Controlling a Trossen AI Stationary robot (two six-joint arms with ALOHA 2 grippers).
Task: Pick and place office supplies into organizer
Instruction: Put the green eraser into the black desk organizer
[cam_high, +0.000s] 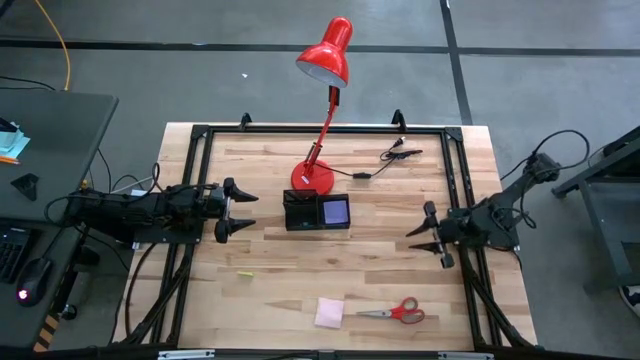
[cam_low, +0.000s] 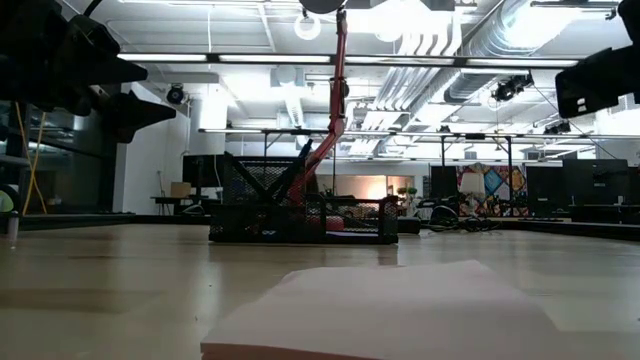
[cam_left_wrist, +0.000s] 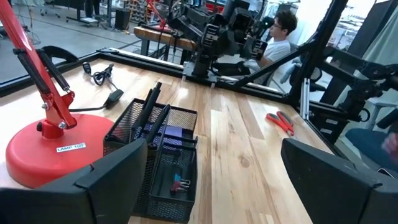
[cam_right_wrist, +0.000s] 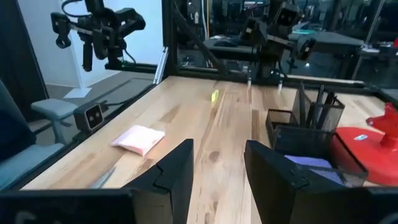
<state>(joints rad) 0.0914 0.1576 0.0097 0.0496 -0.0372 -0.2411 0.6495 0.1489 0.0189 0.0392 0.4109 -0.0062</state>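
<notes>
organizer: one, frame centre, holding one purple pad and at least two pens | pink pad: one, lower centre on table | scissors: one pair, just right of it | left gripper: centre-left, fingers spread, empty | right gripper: centre-right, narrow gap, empty | lamp: one, upper centre

Two dark jointed arms, black cables trailing, each with a black two-fingered claw.
</notes>
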